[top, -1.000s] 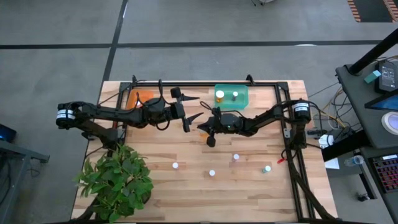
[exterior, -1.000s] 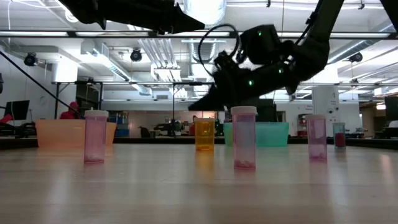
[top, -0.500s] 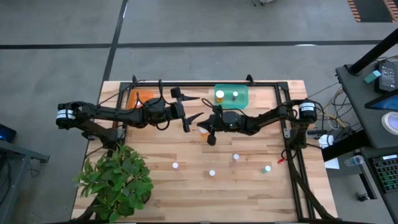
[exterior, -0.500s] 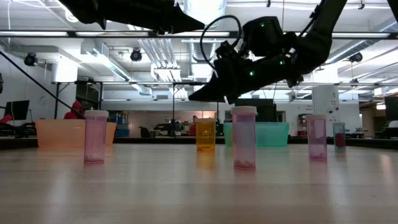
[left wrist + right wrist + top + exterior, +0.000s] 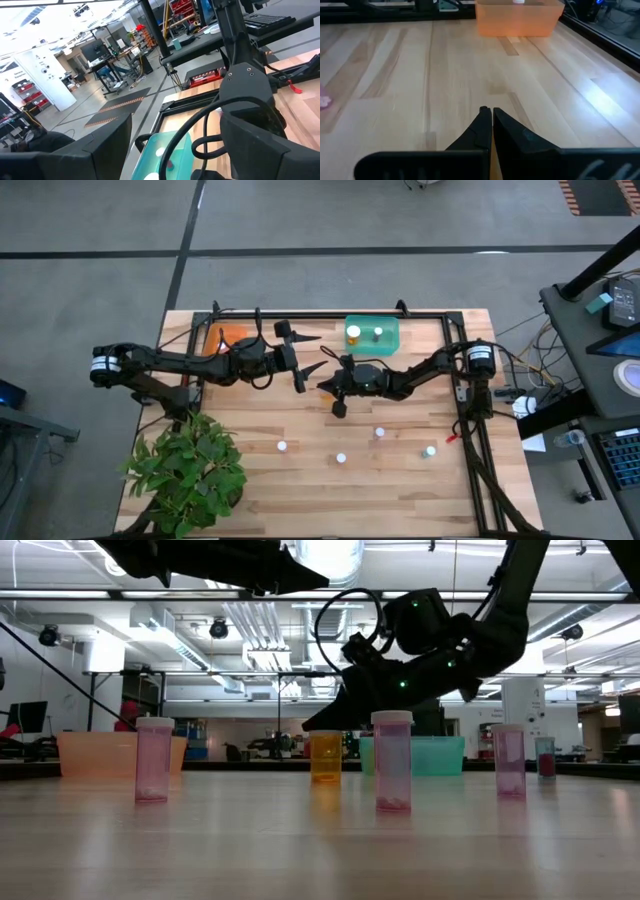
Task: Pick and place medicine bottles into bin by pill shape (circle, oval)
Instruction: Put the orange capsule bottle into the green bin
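Currently right gripper hovers mid-table, jaws pressed together, empty, likely lining up on a bottle. Left gripper waits, jaws spread, near the teal bin.

A leafy green plant sits at the surface's near-left corner; a desk with cables stands beside the right edge.

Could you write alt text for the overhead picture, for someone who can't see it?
Two dark robot arms meet over a wooden table: the left gripper open, the right gripper shut and empty. Four white-capped medicine bottles stand in front, near a leafy plant.
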Tool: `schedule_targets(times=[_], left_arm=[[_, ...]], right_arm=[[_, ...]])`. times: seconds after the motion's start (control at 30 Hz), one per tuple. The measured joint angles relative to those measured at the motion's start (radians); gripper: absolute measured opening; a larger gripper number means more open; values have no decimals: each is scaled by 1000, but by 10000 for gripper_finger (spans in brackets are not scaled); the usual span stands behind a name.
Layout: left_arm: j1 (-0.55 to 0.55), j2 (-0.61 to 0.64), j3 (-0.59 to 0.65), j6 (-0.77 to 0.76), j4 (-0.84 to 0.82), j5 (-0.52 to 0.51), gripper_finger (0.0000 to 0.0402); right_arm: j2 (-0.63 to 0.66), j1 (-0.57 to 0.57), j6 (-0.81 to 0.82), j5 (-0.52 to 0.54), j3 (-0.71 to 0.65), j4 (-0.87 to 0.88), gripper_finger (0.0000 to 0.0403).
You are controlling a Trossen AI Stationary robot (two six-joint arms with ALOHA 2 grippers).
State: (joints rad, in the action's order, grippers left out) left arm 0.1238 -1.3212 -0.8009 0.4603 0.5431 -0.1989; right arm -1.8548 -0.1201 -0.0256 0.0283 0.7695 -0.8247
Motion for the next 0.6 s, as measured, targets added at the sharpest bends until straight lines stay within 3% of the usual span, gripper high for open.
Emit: schedule_targets(times=[0.3, 0.6], left_arm=[[0, 0, 0, 0, 1, 0, 281], [0, 0, 0, 0, 0, 0, 281]], right_arm=[[133, 0, -13, -1, -7, 67, 9], [335, 0, -93, -2, -4, 324, 26]])
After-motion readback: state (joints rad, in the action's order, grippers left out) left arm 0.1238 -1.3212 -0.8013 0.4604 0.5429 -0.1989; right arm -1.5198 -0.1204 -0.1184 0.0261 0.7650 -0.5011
